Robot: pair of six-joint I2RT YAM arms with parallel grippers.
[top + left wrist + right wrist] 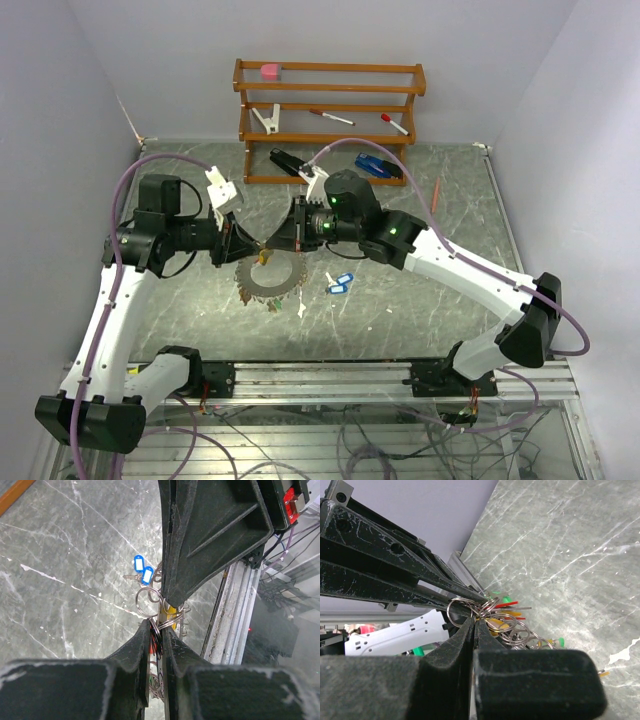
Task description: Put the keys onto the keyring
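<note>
Grey marbled tabletop (200, 190) fills the enclosure, with pale walls around it and a wooden rack (330, 105) at the far edge. Both arms reach to the middle, and their tips meet just above the keyring (268, 280), whose ridged rim shows directly under them in the top view. I cannot tell whether it lies flat or hangs from the fingers.

The left end effector (157, 630) is closed, its fingers pinching a bunch of thin wire loops at the keyring's rim. The right end effector (474, 622) is closed on the same bunch from the opposite side. In the left wrist view the right fingers fill the upper frame, almost touching the left ones.

Keys (507, 604) with red, green and yellow tags fan out from the pinched loops.

Two blue keys (340, 284) lie loose on the tabletop to the right of the keyring, near it but apart.

A black stapler (290, 162) and a blue stapler (378, 165) sit in the lowest tier of the rack. An orange pencil (436, 192) lies near the right wall.
</note>
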